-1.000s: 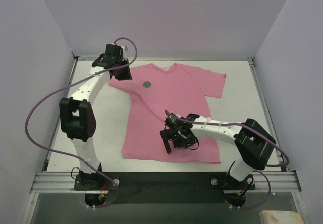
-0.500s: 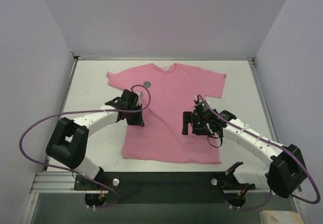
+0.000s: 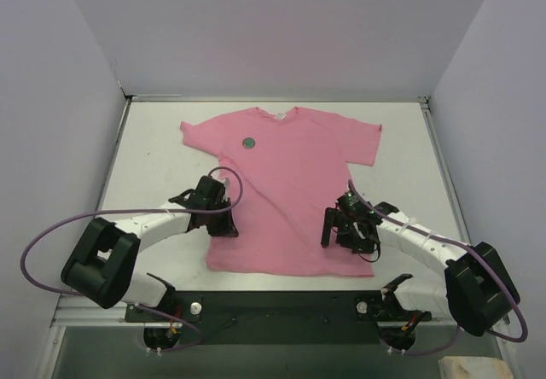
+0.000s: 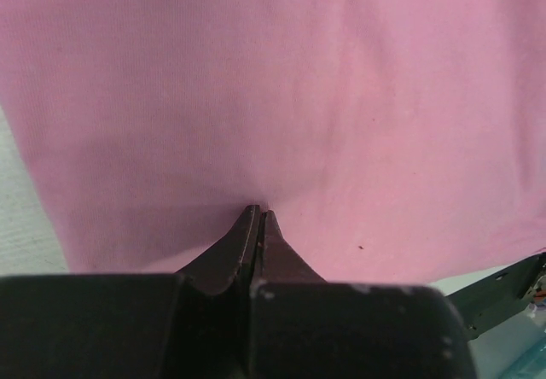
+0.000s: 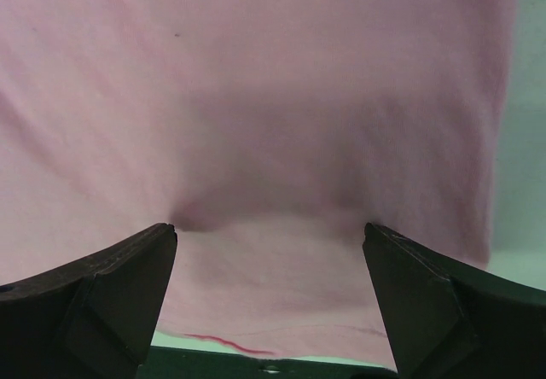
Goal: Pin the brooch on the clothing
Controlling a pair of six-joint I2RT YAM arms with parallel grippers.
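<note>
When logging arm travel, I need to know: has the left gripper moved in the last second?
Yes. The left gripper came from beyond the brooch toward the arm bases, now over the clothing near its hem.

Top camera high behind me, looking down on whole table [image 3: 153, 140]. My wrist cameras close over pink T-shirt [image 3: 290, 183], looking past left gripper [image 4: 258, 212], right gripper [image 5: 270, 227]. All share shirt's lower half.
</note>
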